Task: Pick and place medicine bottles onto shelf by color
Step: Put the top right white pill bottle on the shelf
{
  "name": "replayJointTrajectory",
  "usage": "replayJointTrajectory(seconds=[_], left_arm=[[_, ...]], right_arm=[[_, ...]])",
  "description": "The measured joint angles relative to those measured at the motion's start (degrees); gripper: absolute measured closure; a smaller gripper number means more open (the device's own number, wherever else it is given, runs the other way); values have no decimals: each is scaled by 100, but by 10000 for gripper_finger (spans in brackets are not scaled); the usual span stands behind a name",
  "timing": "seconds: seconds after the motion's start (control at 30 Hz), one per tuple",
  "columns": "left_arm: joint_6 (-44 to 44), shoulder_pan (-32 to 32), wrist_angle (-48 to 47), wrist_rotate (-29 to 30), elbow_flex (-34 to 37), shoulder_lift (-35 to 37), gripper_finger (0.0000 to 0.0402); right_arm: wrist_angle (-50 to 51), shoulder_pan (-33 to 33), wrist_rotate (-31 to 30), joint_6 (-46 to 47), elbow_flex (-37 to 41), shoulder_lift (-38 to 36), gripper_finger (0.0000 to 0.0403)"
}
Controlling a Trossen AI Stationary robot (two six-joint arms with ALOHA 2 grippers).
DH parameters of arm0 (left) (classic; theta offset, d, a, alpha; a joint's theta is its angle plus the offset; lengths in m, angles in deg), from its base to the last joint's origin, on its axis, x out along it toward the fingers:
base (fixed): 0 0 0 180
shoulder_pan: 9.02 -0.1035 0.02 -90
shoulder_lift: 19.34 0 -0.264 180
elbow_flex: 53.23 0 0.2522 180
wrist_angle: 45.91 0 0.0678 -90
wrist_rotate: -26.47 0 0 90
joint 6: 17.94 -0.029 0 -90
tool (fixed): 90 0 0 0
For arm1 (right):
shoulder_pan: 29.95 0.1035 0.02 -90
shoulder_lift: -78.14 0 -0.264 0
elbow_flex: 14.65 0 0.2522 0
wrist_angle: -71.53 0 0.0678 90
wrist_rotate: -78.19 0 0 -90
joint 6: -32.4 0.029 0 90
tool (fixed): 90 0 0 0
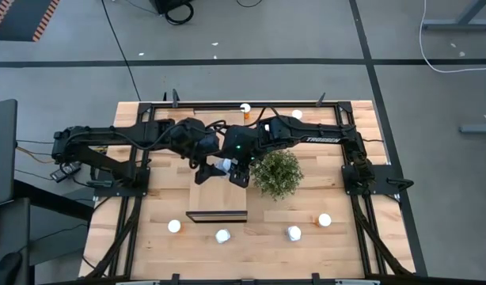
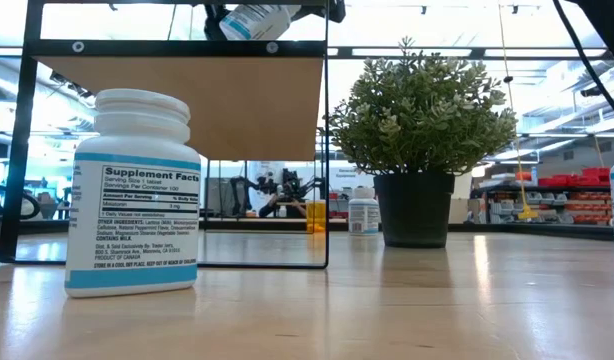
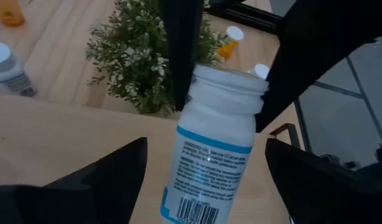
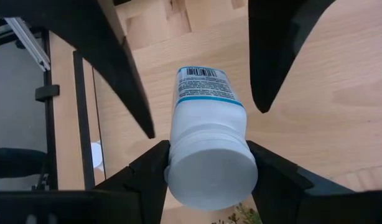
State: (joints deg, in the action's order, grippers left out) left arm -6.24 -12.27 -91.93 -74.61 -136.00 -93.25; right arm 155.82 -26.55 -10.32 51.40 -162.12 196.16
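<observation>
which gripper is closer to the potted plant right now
The right. The right gripper, shut on a white medicine bottle, is just beside the potted plant. The left gripper, open around the same bottle, sits on its far side from the plant.

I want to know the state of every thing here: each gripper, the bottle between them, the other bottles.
Right gripper: shut on the white bottle's cap.
Left gripper: open, fingers either side of it, apart.
White bottle: held above the shelf, tilted.
Front bottles: upright on the table.
</observation>
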Motion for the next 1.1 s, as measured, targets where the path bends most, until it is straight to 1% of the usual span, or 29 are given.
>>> replayJointTrajectory(seconds=[0.13, 0.33, 0.43, 0.57, 0.7, 0.77, 0.87, 0.97, 1.1], left_arm=[[78, 0, -10, 52, 0, 0, 127], [25, 32, -13, 30, 0, 2, 227], [11, 87, -13, 30, 0, 2, 257], [-43, 98, -88, 36, -6, 5, 257], [-97, 83, -258, 109, -11, 96, 230], [-105, 81, -256, 172, -14, 197, 224], [-146, 83, -242, 288, -6, 348, 229], [-145, 85, -324, 487, 0, 550, 240], [-111, 81, -407, 692, -11, 870, 244]], right_arm=[[0, 0, 0, 12, 0, 0, 202], [9, 2, 15, 40, 0, -2, 202], [4, 2, 28, 55, 0, -4, 202], [5, 2, 24, 136, 0, -4, 202], [-32, 1, 7, 211, -61, 0, 202], [-61, -4, 11, 221, -77, -2, 202], [-138, -4, 113, 299, -90, -8, 199], [-197, 1, 106, 413, -90, -100, 186], [-551, 13, -174, 478, -74, -403, 164]])
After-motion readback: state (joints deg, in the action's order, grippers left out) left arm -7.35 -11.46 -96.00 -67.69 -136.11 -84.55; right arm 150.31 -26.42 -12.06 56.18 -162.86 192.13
